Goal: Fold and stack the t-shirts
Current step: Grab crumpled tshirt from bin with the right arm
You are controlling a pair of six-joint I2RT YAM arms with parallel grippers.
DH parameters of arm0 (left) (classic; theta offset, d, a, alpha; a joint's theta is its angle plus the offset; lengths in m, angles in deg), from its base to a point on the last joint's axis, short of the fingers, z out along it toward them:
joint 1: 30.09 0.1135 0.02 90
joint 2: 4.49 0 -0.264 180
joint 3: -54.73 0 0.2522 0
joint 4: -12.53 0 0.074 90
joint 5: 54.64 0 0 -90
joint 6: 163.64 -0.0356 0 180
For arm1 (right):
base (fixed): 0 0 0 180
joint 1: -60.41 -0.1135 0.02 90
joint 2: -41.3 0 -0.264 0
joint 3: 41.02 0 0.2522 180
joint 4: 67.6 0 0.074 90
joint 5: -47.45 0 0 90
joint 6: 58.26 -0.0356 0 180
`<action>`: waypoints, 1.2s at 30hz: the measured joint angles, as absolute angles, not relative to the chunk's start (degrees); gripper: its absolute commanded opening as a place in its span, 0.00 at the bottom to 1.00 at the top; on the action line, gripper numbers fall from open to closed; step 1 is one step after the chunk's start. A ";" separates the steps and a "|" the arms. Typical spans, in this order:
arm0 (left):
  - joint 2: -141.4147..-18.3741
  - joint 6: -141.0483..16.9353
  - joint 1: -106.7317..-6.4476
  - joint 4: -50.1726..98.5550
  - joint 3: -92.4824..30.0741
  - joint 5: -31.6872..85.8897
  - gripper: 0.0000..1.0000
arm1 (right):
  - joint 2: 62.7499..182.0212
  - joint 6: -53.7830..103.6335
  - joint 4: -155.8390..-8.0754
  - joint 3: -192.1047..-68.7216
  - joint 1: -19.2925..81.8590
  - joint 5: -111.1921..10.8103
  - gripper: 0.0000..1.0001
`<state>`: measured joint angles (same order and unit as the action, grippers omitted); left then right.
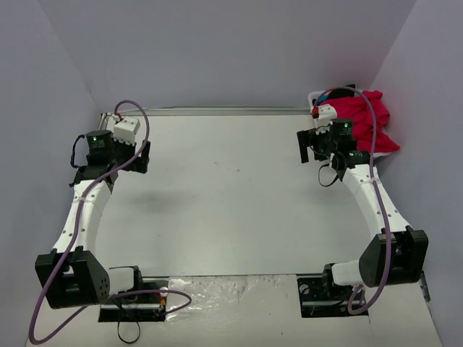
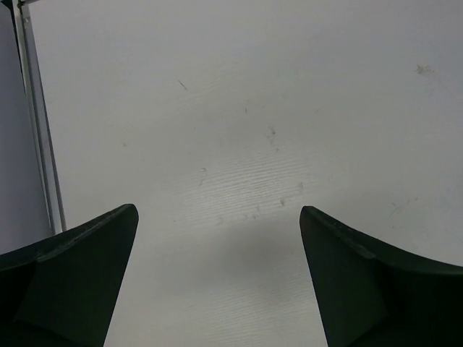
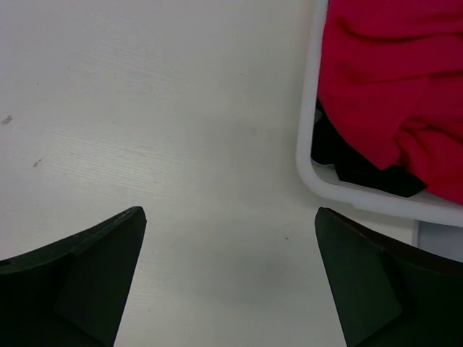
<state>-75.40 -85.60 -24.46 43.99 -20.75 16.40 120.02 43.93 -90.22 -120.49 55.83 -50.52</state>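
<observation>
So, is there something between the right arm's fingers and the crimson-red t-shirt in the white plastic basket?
Only the white plastic basket's rim lies between the right arm's open fingers and the crimson-red cloth t-shirt heaped inside it. Nothing else visible is in the way; the fingers must pass over that rim.

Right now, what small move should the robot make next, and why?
Probably the right gripper should shift over the basket and lower onto the red t-shirt: its jaws stand open and empty beside the rim, and that shirt lies crumpled inside.
</observation>
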 measured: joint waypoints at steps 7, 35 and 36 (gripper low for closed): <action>-74.55 -80.84 -24.83 48.16 -22.74 16.75 0.94 | 114.41 47.79 -90.27 -120.05 56.95 -46.78 1.00; -71.82 -81.54 -28.48 41.37 -17.10 20.64 0.94 | 149.40 49.63 -77.22 -141.21 60.01 -21.23 0.98; -71.75 -81.87 -28.51 40.45 -16.29 20.40 0.94 | 150.73 49.83 -77.05 -141.28 60.22 -21.10 0.98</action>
